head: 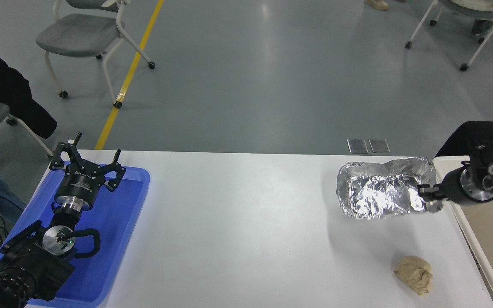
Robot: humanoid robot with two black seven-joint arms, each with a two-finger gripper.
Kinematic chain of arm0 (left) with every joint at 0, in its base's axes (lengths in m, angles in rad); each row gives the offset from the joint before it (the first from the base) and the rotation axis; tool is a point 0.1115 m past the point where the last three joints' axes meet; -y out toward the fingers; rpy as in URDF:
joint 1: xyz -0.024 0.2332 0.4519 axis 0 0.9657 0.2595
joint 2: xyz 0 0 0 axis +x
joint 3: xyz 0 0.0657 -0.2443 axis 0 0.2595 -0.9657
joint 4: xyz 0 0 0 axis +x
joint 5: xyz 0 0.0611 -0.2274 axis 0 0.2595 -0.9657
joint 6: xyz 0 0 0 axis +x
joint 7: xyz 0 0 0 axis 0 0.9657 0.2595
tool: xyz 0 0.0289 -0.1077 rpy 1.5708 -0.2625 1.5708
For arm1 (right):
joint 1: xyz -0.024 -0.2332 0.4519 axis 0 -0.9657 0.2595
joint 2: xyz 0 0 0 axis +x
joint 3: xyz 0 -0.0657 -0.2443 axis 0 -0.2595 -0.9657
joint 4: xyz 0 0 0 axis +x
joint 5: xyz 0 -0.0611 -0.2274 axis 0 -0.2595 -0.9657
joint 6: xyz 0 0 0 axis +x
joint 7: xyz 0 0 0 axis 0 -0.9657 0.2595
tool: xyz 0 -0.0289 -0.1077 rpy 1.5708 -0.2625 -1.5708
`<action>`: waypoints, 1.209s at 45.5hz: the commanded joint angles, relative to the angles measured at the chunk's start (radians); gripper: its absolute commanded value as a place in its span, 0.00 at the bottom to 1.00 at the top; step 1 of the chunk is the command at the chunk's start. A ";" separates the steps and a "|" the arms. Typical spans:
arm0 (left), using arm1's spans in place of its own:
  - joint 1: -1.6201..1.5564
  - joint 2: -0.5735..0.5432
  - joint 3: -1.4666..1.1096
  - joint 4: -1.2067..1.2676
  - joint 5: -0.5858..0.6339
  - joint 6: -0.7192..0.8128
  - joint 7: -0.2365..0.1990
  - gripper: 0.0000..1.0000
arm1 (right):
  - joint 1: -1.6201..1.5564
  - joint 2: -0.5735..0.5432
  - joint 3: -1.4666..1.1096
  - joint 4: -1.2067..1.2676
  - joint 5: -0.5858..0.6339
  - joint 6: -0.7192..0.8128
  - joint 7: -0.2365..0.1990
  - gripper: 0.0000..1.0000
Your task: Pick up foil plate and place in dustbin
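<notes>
The right pincer (424, 191) is clenched on the right-hand rim of the foil plate (379, 192), gripping the crinkled edge between its fingertips. The plate hangs in the air above the white bench (238, 222), tilted so its wrinkled inside faces the camera, and its shadow falls on the bench surface below it. The plate's right end sits just beside the dustbin (445, 164), close to that bin's left rim but not inside it. The right arm reaches in over the dustbin's tan inside from the right edge. A small tan doughy lump (414, 274) lies on the bench nearer the camera than the plate, also left of the dustbin and apart from it. Far to the left of the dustbin, the left pincer (86, 160) is parked with its fingers spread wide, released and holding nothing, over a flat blue tray (133, 201) at the bench's left end.
</notes>
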 commanded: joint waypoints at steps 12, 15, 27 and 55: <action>0.000 0.001 0.000 -0.003 0.000 0.000 0.000 1.00 | 0.601 0.051 -0.265 0.155 0.099 0.282 -0.011 0.00; 0.000 0.001 0.000 0.000 0.000 0.000 0.000 1.00 | 0.623 0.062 -0.279 0.154 0.100 0.289 -0.011 0.00; 0.000 0.001 0.000 0.000 0.000 0.000 0.000 1.00 | 0.644 0.065 -0.308 0.155 0.113 0.293 -0.013 0.00; 0.000 0.001 0.000 0.000 0.000 0.000 0.000 1.00 | 0.470 -0.217 -0.362 -0.122 -0.163 0.284 0.001 0.00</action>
